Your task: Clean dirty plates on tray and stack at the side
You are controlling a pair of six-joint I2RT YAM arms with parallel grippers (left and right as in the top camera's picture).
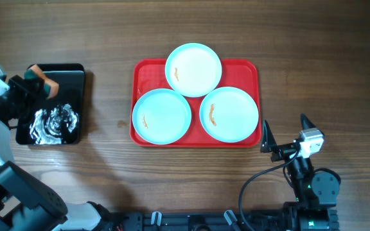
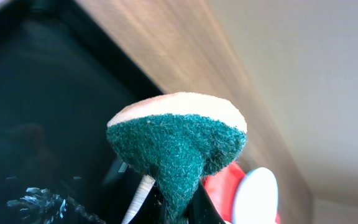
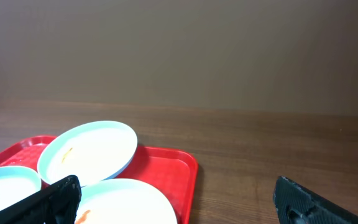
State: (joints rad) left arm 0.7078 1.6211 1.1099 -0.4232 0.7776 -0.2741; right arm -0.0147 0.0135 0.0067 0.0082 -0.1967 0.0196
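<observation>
Three pale blue plates lie on the red tray (image 1: 246,69): one at the back (image 1: 193,69), one front left (image 1: 162,116), one front right (image 1: 229,113). Each carries a small orange smear. My left gripper (image 1: 40,82) hangs over the black tray (image 1: 69,74) at the far left, shut on a sponge (image 2: 178,140) with a green scouring face and a tan back. In the left wrist view the gripper (image 2: 179,211) pinches the sponge's lower tip. My right gripper (image 1: 284,119) stands open just right of the red tray's front right corner, nothing between its fingers (image 3: 48,199).
The black tray holds a patch of white foam (image 1: 55,122), which shows in the left wrist view as well (image 2: 36,202). Bare wooden table surrounds both trays. The right wrist view shows the back plate (image 3: 92,149), the front right plate (image 3: 126,199) and the red tray's corner (image 3: 173,165).
</observation>
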